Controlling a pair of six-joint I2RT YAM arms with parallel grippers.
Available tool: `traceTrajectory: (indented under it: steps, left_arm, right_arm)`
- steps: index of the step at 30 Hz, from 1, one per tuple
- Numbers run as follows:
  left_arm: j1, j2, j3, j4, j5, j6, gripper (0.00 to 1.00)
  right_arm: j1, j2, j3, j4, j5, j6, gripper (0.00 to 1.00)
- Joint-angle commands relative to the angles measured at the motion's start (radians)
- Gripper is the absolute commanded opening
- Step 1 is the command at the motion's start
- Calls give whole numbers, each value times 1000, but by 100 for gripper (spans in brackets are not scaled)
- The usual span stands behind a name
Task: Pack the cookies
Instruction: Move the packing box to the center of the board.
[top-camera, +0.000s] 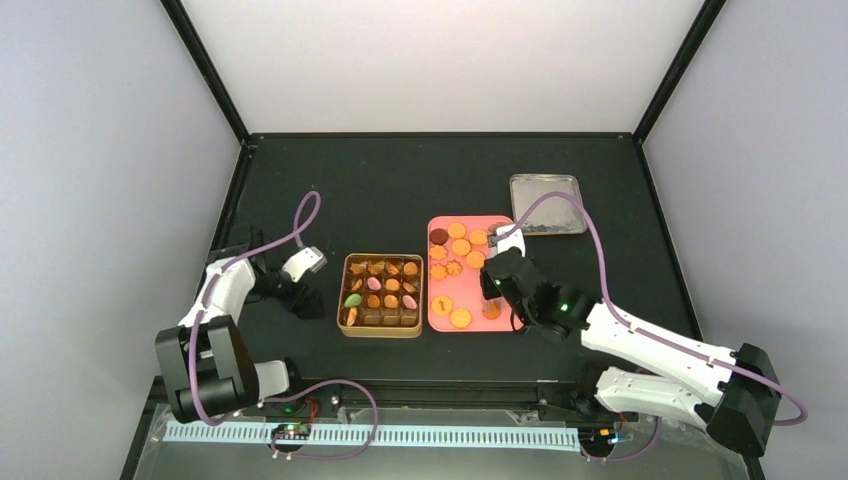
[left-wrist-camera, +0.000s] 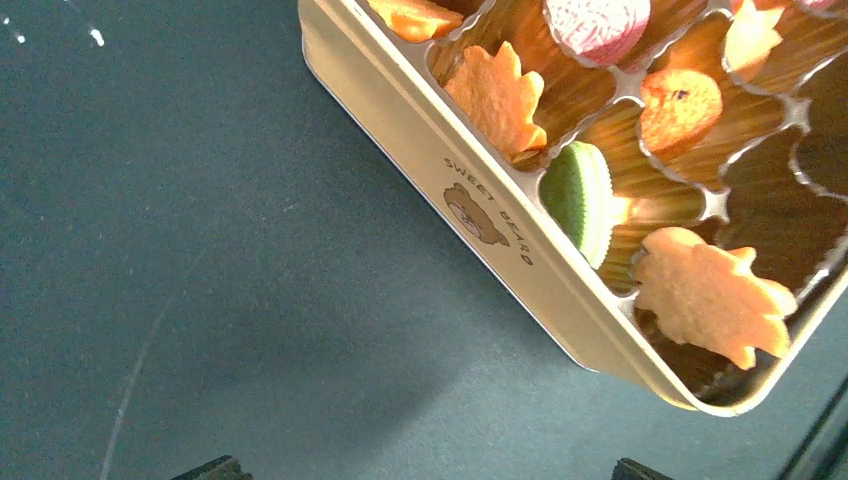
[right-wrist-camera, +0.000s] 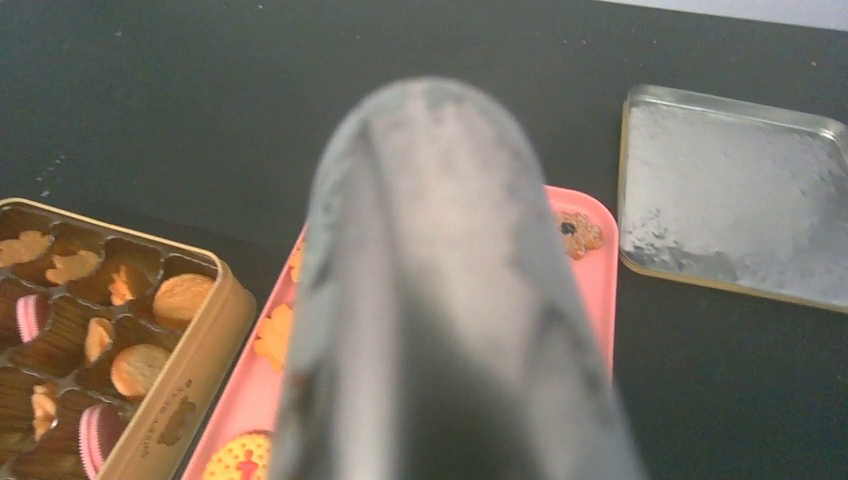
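I'm judging this as partway through. Cookies (top-camera: 461, 247) are lying in two places. Roughly ten are sitting loose on the pink tray (top-camera: 470, 290) in the middle of the tabletop (top-camera: 400, 180), mostly round orange ones plus one dark brown at the far left corner. The rest are sitting in the gold tin (top-camera: 381, 334) just left of the tray; I'm not able to tell whether tin and tray are touching.

Most of the tin's compartments are holding a piece, orange with a pink or green one here and there. The row nearest me is looking mostly dark and unfilled, with one orange piece at its left end. So filling is well along but not finished — the tray cookies are waiting to go across.

The silver lid (top-camera: 547, 205) is lying off to the far right of the tray, so closing isn't done either, if it's wanted.

The right fingers (top-camera: 492, 285) are hovering over the near right part of the tray. The wrist view is mostly blocked by a blurred grey shaft, which I'm taking as metal tongs (right-wrist-camera: 440, 300) pinched in them, though the fingers themselves are hidden.

The left fingers (top-camera: 308, 300) are spread wide and gripping nothing, sitting just beside the tin's left wall.
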Motion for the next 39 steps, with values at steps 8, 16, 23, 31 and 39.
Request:
traceTrajectory:
  steps: [8,16,23,31,39]
  left_arm:
    - [-136,15,-68,193,-136,-51,96]
    - [-197,15,-71,218,-126,-90,95]
    - [-285,52,-36,207,-126,-138,93]
    - [-304,36,11,144,-152,-152,93]
    - [-284,-24,131,19,-227,-130,94]
  right_arm:
    - [-5,-29,-89,88,61,27,34]
    - [-6,-29,-119,140,36,18,37]
    - [-7,-68,-149,200,5,5,41]
    - [-6,-15,-144,181,20,23,40]
    - [-6,32,-110,148,51,24,26]
